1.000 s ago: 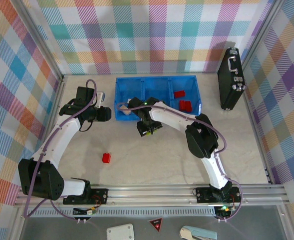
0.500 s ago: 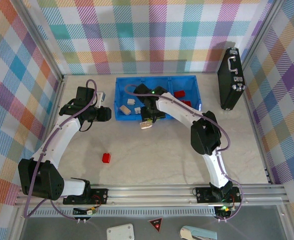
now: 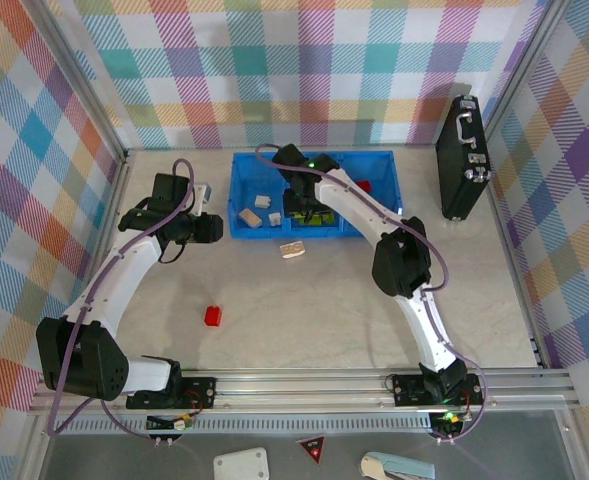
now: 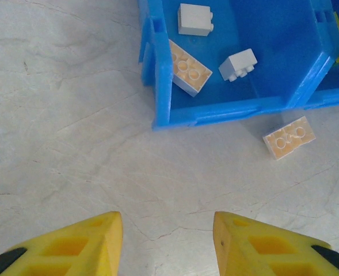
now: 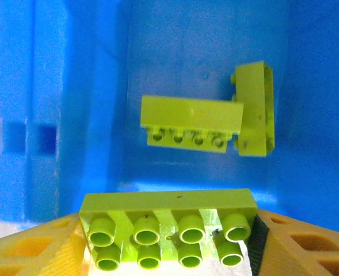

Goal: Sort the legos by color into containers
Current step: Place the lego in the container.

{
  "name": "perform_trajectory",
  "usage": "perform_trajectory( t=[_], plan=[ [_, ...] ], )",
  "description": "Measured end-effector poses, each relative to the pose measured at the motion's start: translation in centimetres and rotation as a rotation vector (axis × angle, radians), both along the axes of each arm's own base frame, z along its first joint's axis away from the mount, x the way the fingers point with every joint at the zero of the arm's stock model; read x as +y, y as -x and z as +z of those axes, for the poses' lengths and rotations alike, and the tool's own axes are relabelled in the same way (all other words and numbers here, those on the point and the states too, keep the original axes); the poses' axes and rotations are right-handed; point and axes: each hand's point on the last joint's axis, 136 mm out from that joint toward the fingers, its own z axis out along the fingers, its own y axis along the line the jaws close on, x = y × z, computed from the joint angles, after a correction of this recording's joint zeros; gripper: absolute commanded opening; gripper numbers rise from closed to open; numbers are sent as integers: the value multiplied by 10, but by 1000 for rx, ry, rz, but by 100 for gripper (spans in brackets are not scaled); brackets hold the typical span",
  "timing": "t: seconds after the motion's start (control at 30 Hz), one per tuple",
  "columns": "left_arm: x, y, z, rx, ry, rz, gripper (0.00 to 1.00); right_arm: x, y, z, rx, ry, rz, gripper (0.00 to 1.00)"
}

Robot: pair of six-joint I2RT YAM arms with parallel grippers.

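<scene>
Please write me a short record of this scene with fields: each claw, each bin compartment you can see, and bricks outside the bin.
left claw: open, empty, over bare table beside the blue bin
right claw: holding a lime green brick, above the middle compartment
middle compartment: two lime green bricks
left compartment: one beige brick, two white bricks
right compartment: one red brick visible
on table: one loose beige brick, one loose red brick

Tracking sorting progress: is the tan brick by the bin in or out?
Out: the tan brick lies on the table, just outside the blue bin.
</scene>
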Motion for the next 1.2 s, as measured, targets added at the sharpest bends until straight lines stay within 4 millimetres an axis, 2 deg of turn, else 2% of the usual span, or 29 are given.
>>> perform_trajectory(
  t=[0.17,0.5,0.67,0.87,1.2],
  plan=[
    [0,0,0,0,0,0,46,-7,-20,-5,-12,-12,-27,67],
    [0,0,-2,5,-1,0,46,-18,-41,-32,3,-14,-51,67],
    [0,-1,-4,12,-2,0,46,-16,-47,-43,3,-23,-48,67],
    [0,-1,-8,26,-5,0,46,-7,-60,-43,-44,-50,-25,69],
    [0,-2,-11,33,-6,0,45,-4,-84,-64,-89,-53,-4,72]
  ],
)
